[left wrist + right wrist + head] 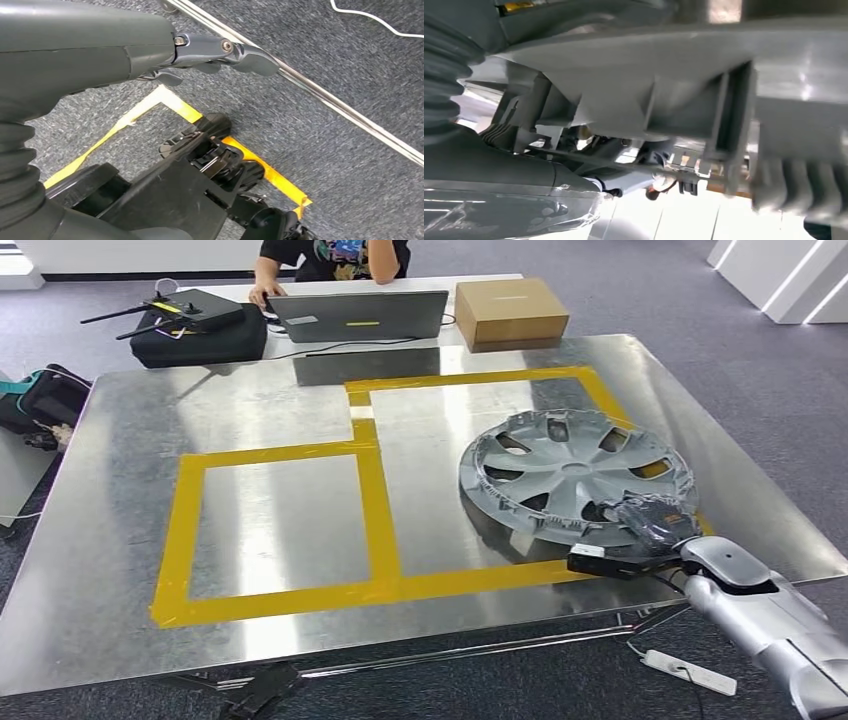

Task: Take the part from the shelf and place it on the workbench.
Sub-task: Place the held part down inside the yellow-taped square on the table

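Hubcap point(572, 472): near side held up off the metal workbench point(280, 530), right of centre, over the yellow tape point(375, 502).
Right hand point(655, 522): grips the hubcap's near rim.
Left hand point(220, 52): empty, fingers apart, above the carpet point(320, 125).

right hand point(655, 520) fingers hidden | hubcap point(664, 85) blurred, cut off
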